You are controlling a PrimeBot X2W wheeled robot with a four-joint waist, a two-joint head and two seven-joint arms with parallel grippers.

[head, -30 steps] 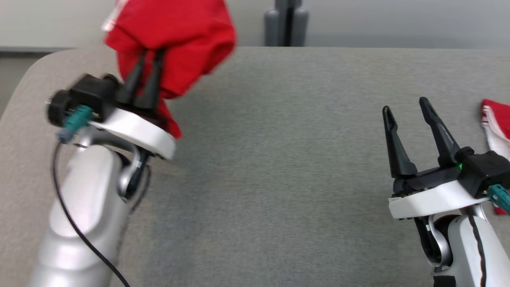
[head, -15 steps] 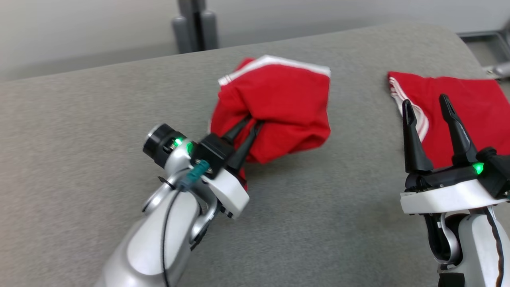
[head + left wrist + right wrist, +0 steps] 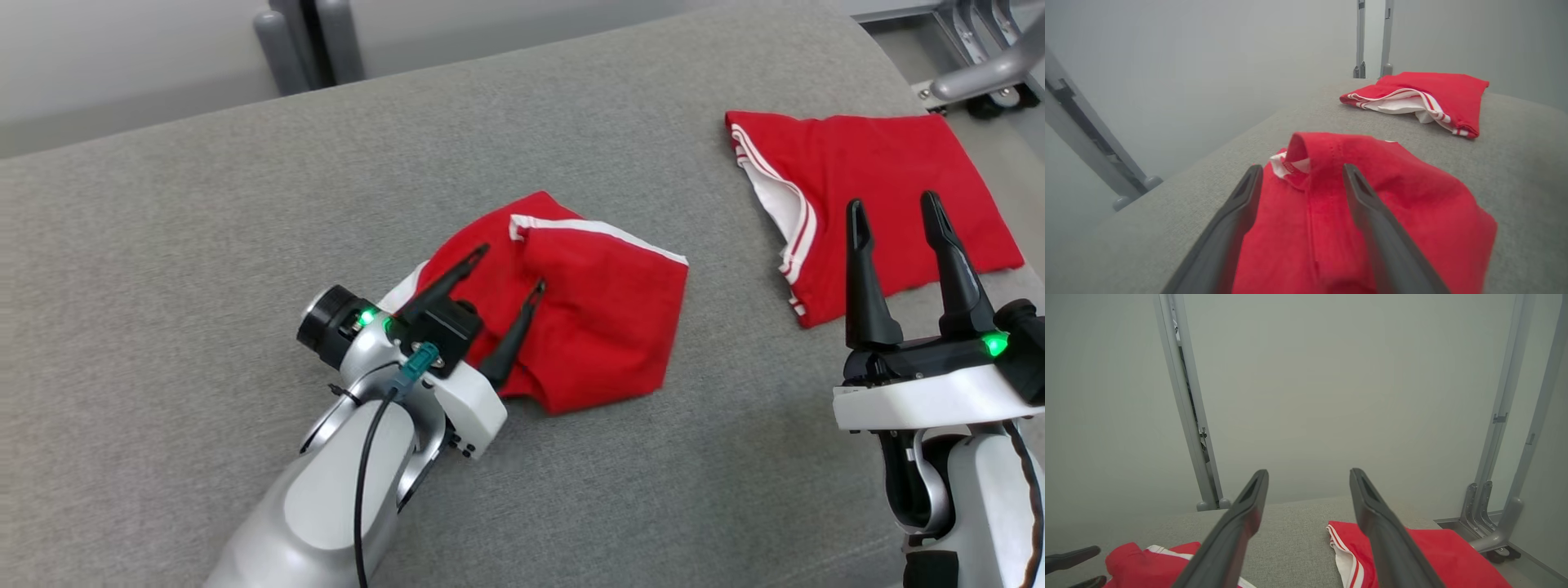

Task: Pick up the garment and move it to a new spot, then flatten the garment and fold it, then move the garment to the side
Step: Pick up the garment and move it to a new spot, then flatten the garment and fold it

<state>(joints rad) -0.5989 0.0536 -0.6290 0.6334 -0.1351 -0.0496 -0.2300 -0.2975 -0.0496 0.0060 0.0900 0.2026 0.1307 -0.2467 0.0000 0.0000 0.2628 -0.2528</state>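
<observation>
In the head view, the red garment (image 3: 596,318) lies crumpled near the middle of the grey desk (image 3: 204,245), white trim showing along its far edge. The left gripper (image 3: 513,265) reaches in from the near left. Its jaws are spread wide over the cloth's left part and grip nothing. The right gripper (image 3: 891,201) hangs at the near right, jaws wide and empty, in front of a second red garment (image 3: 882,171) that lies flat at the far right.

In the left wrist view, a raised fold of the garment runs between the parted jaws. Whether they actually touch the cloth is hard to judge.

In the right wrist view, the parted jaws point across the desk at a pale wall. Both red pieces lie below them, well apart.
</observation>
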